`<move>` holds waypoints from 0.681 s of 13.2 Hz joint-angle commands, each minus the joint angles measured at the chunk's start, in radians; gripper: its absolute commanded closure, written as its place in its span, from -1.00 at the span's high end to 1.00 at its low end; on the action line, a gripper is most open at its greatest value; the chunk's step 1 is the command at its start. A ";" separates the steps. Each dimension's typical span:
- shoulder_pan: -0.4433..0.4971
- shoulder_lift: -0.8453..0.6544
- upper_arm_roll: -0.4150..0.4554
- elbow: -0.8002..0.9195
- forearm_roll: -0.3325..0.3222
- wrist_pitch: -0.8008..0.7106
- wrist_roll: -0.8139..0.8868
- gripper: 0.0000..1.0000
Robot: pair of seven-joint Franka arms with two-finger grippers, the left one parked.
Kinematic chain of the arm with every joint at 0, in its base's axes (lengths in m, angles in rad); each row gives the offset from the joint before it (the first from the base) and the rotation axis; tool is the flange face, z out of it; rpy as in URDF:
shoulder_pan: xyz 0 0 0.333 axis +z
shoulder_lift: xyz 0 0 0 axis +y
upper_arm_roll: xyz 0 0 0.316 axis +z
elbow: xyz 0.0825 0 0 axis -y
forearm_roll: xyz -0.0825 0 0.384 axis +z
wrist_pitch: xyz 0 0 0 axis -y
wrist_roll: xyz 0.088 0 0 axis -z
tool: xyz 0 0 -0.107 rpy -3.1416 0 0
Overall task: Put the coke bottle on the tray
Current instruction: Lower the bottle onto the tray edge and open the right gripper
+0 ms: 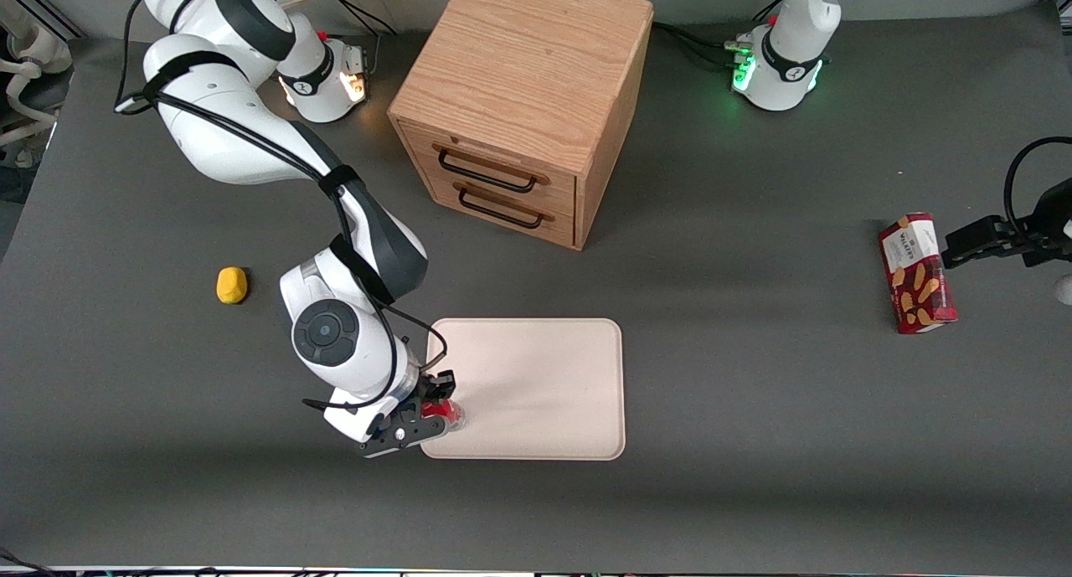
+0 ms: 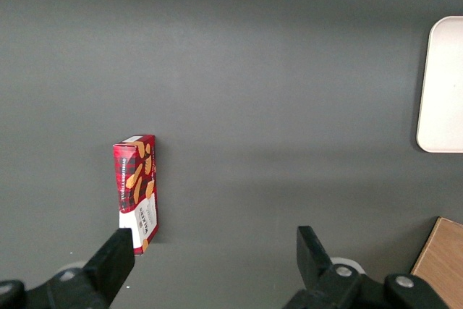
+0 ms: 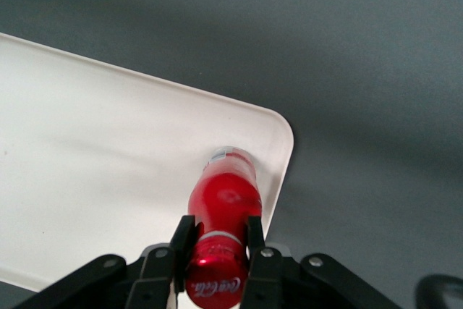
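Note:
The coke bottle [image 3: 226,197] is a small red bottle with a red cap and a silvery base. It stands upright at the corner of the cream tray [image 3: 87,150] nearest the working arm and the front camera. My right gripper [image 3: 217,236] is shut on the bottle just below its cap, one finger on each side. I cannot tell whether the base rests on the tray or hovers just above it. In the front view the gripper [image 1: 431,401] hides most of the bottle [image 1: 444,411] at the edge of the tray [image 1: 536,384].
A wooden two-drawer cabinet [image 1: 523,100] stands farther from the front camera than the tray. A small yellow object [image 1: 232,285] lies toward the working arm's end. A red snack box [image 1: 917,273] lies toward the parked arm's end and also shows in the left wrist view [image 2: 136,192].

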 commanded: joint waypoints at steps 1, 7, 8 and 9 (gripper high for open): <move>-0.006 -0.014 0.004 -0.033 -0.029 0.020 0.035 1.00; -0.012 -0.027 0.004 -0.050 -0.029 0.051 0.036 1.00; -0.018 -0.034 0.007 -0.049 -0.025 0.050 0.039 1.00; -0.019 -0.057 0.009 -0.047 -0.023 0.045 0.058 1.00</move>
